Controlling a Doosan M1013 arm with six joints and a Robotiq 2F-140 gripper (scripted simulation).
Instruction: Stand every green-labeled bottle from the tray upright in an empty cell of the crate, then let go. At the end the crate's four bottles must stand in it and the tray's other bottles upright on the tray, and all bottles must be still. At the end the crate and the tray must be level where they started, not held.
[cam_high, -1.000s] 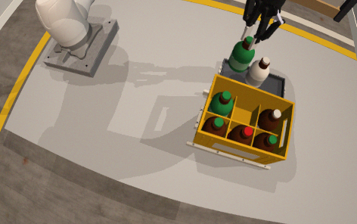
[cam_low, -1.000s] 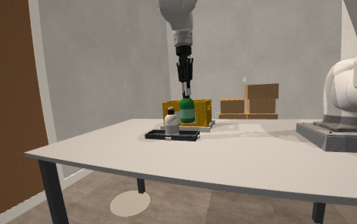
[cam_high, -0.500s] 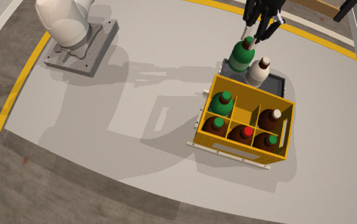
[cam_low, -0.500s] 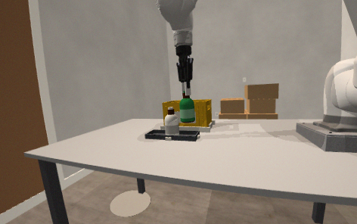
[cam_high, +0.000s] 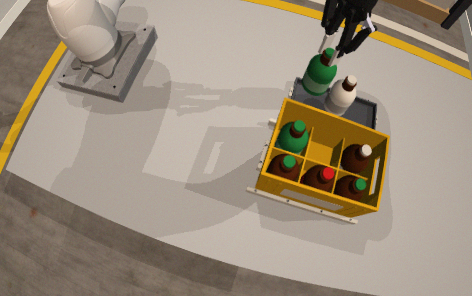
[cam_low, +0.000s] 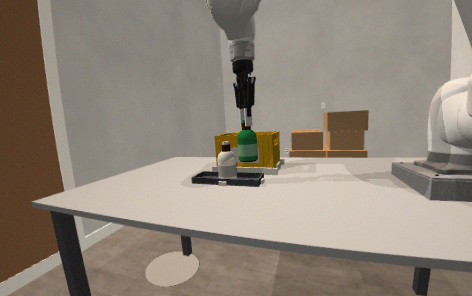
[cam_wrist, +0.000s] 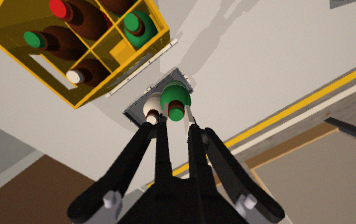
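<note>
Top view shows the yellow crate (cam_high: 371, 205) just beside the dark tray (cam_high: 369, 111), with one empty cell (cam_high: 324, 144) in its tray-side row, between two filled ones. My gripper (cam_high: 343, 40) is clamped on the neck of the green-labeled bottle (cam_high: 318, 75), which hangs upright, lifted above the tray beside the white bottle (cam_high: 341, 96). That cell lies a short way crate-ward.
</note>
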